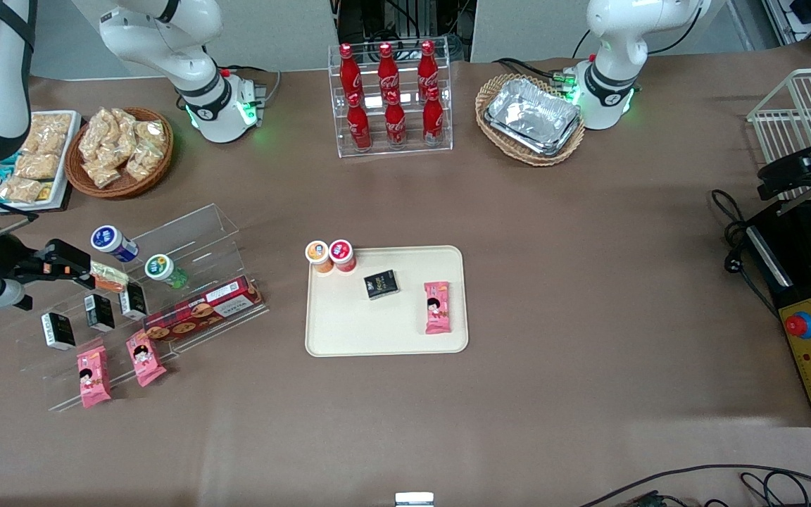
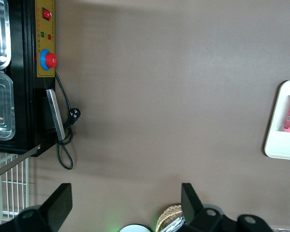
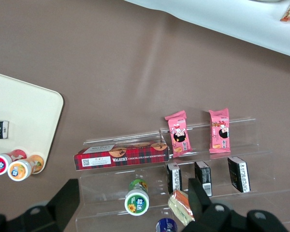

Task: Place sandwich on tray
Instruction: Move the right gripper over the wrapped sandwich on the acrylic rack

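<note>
Regarding the sandwich (image 1: 109, 277): sits on the clear stepped rack (image 1: 198, 229) at mid-height of the front frame, toward the working arm's end of the counter, beside a green-capped bottle (image 1: 164, 271) and just above a row of small black packets (image 1: 99, 310). Well apart from the tray (image 1: 377, 325) at frame centre.

As for the tool (image 1: 74, 266): hovers high above the rack, spread wide, holding nothing. In the wrist view (image 3: 133, 189), straddles the bottle, with the sandwich (image 3: 181, 205) close against one finger (image 3: 199, 195).

Probably light and soft; likely to squash under a hard pinch, with slick wrap liable to slide. Better to grip across the narrow width near the middle, gently, pressing on the bread faces rather than loose wrap ends. Worth minding the bottle while closing.
</note>
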Controlling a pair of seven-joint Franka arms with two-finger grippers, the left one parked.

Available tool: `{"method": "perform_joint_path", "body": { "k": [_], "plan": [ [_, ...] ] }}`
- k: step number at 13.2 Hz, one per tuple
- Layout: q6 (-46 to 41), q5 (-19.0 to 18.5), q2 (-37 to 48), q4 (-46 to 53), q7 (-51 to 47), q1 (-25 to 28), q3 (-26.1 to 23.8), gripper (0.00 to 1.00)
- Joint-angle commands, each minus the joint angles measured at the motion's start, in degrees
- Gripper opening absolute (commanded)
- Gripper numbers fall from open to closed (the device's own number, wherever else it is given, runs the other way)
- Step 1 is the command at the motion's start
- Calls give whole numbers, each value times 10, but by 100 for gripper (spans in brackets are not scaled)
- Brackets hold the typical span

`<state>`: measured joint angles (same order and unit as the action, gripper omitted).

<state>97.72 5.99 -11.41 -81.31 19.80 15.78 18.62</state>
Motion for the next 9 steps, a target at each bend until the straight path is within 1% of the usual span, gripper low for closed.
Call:
{"method": "perform_joint_path", "body": {
  "k": [1,8,9],
  "plan": [
    [-6,7,10,-8,-2,-1,0,100],
    [-6,9,8,-16,-2,-4,1,100],
    [-10,12,7,-16,0,-17,0,100]
  ]
}}
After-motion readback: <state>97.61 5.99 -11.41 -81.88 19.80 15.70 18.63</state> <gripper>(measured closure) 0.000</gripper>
